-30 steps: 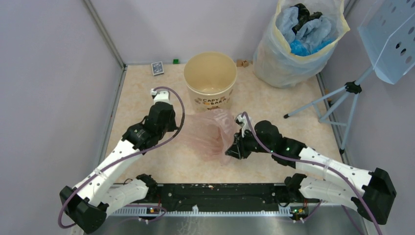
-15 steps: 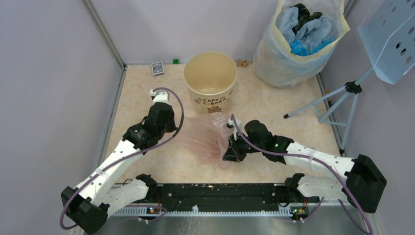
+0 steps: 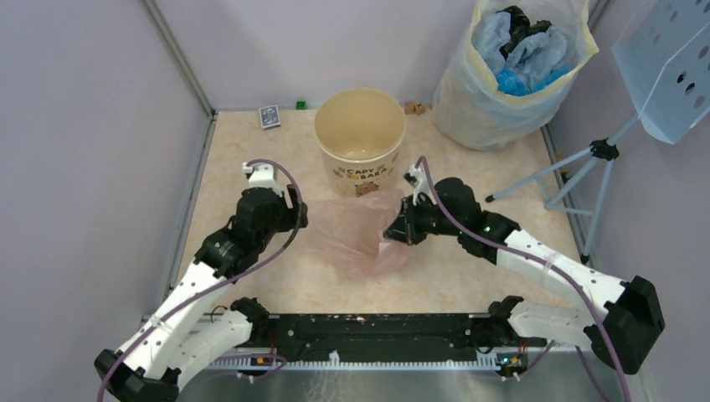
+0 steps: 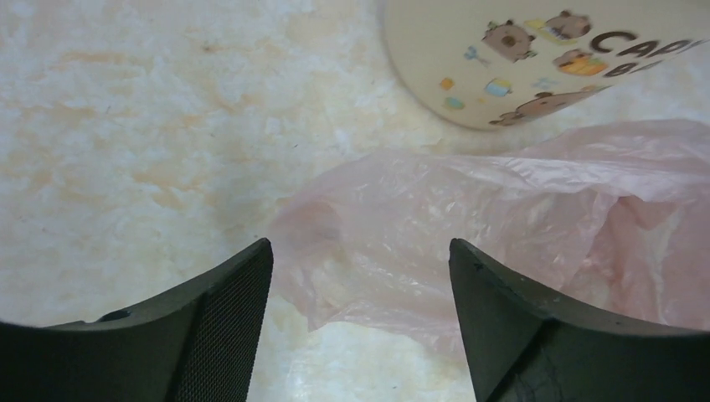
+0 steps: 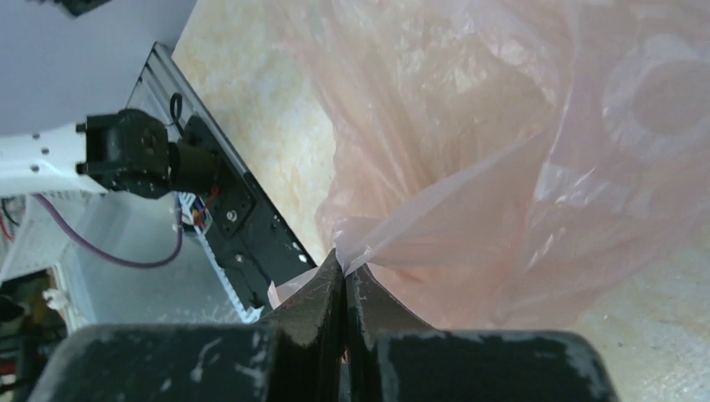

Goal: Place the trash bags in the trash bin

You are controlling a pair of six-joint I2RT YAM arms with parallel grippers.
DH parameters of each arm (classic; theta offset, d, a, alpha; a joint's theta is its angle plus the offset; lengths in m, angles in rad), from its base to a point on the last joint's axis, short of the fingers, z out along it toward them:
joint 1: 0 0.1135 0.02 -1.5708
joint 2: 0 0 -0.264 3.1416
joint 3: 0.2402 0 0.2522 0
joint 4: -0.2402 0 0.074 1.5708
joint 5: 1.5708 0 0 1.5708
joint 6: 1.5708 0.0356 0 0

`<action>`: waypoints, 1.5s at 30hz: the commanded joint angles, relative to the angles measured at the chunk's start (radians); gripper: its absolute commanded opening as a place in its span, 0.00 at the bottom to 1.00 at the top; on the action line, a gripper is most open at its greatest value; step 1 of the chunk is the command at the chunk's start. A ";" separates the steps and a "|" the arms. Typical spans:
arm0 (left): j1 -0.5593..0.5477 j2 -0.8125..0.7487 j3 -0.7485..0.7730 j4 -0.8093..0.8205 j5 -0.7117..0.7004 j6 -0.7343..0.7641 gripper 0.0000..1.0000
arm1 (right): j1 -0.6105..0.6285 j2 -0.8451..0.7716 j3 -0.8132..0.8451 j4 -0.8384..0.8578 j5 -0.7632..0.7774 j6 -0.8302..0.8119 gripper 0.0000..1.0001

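The pale-pink translucent trash bag (image 3: pixel 356 234) hangs from my right gripper just in front of the cream-yellow trash bin (image 3: pixel 360 138), which stands upright with its mouth open. My right gripper (image 3: pixel 392 233) is shut on the bag's right edge; in the right wrist view a pinch of the bag (image 5: pixel 502 151) sits between the closed fingertips of the gripper (image 5: pixel 345 266). My left gripper (image 3: pixel 297 219) stands open at the bag's left edge. The left wrist view shows the bag (image 4: pixel 502 226) and the bin's printed side (image 4: pixel 536 59) beyond the spread fingers (image 4: pixel 243 293), which touch nothing.
A large whitish-yellow bag (image 3: pixel 511 71) with blue and black contents stands at the back right. A tripod (image 3: pixel 578 180) and a perforated panel (image 3: pixel 670 59) are on the right. A small card box (image 3: pixel 269 115) and a green cube (image 3: pixel 300 105) lie by the back wall.
My left gripper let go of the bag's left edge, opened, and drew back to the left. My right gripper closed on the bag's right edge and moved it up toward the bin.
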 commanded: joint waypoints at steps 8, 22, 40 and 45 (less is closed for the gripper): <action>0.004 -0.161 -0.067 0.217 0.364 0.193 0.38 | -0.141 0.152 0.072 0.159 -0.297 0.195 0.00; -0.127 0.034 -0.267 0.800 0.664 0.155 0.00 | -0.199 0.158 0.100 -0.010 -0.336 0.081 0.00; -0.351 0.592 -0.303 1.086 0.409 0.383 0.00 | -0.203 0.154 0.166 -0.154 -0.404 -0.019 0.00; -0.351 0.669 -0.293 1.035 0.381 0.341 0.00 | -0.205 0.120 0.203 -0.201 -0.387 -0.042 0.00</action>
